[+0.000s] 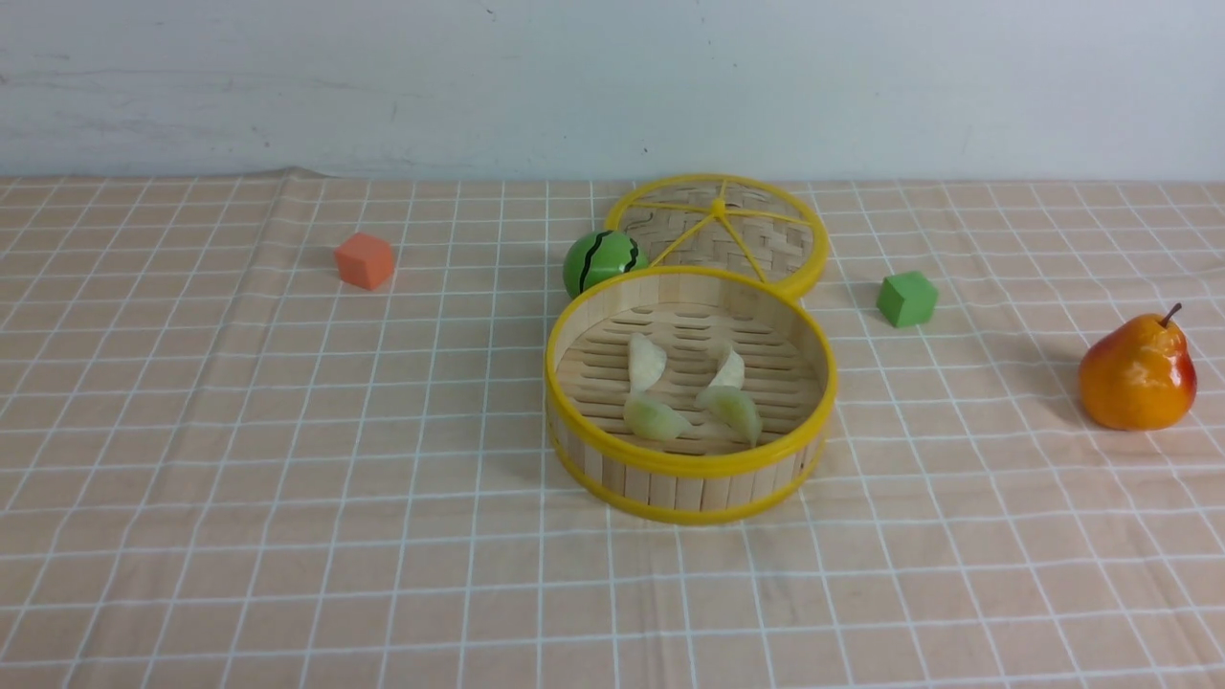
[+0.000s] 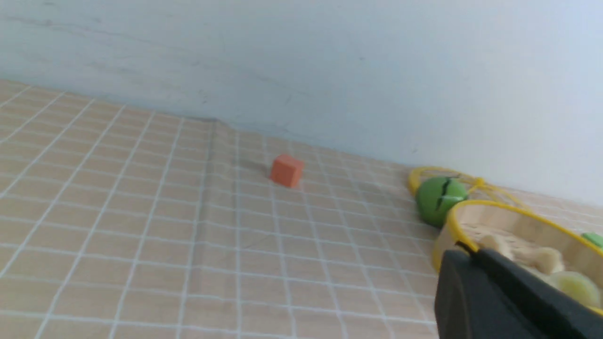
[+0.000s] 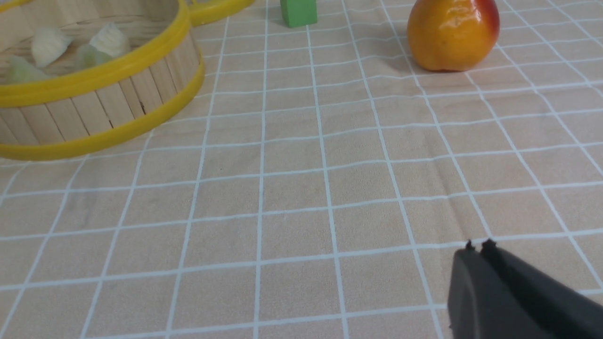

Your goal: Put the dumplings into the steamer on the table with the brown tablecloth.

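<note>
Nearest my right wrist camera, the black right claw [image 3: 478, 246] has its tips together; the left claw [image 2: 464, 252] looks closed too. Four small crescent dumplings [image 1: 654, 417], two white and two green, lie inside the round bamboo steamer [image 1: 689, 474] on the checked tabletop [image 1: 287, 478]. A striped green ball [image 1: 598, 260] touches its far wall.

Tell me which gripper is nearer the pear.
Right. The right gripper hangs over bare cloth with the pear just ahead. The left gripper is up in the air, with the steamer and the toy watermelon but no pear in its view.
</note>
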Robot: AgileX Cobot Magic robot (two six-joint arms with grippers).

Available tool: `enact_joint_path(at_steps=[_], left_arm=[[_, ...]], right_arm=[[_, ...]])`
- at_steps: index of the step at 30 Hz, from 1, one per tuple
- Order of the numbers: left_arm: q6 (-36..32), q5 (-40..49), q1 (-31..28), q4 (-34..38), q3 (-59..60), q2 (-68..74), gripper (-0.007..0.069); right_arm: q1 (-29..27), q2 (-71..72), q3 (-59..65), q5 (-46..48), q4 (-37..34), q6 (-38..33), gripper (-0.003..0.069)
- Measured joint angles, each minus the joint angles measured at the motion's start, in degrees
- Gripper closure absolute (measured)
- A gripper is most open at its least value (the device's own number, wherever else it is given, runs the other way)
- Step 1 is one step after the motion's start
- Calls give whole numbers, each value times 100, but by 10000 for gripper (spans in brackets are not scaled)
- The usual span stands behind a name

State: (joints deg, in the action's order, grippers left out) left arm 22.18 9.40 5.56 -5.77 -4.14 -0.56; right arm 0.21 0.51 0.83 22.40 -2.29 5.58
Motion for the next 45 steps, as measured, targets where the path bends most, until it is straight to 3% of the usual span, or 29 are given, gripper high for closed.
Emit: enact_joint_path(at_steps=[8,14,21,28,45], left_arm=[[0,459,-176,0,572,-4,638],[-513,1179,-176,30,583,-4,638],[-1080,1235,-359,89,583,-4,638],[-1048,1235,-839,154,583,-4,638],[-1039,1160,-868,171,583,-4,638]], right_arm=[[-4,0,0,0,-7,4,643],[-4,0,0,0,-7,4,636],[-4,0,0,0,-7,4,626],[-4,6,0,0,-7,4,617],[-4,6,0,0,-7,4,594]])
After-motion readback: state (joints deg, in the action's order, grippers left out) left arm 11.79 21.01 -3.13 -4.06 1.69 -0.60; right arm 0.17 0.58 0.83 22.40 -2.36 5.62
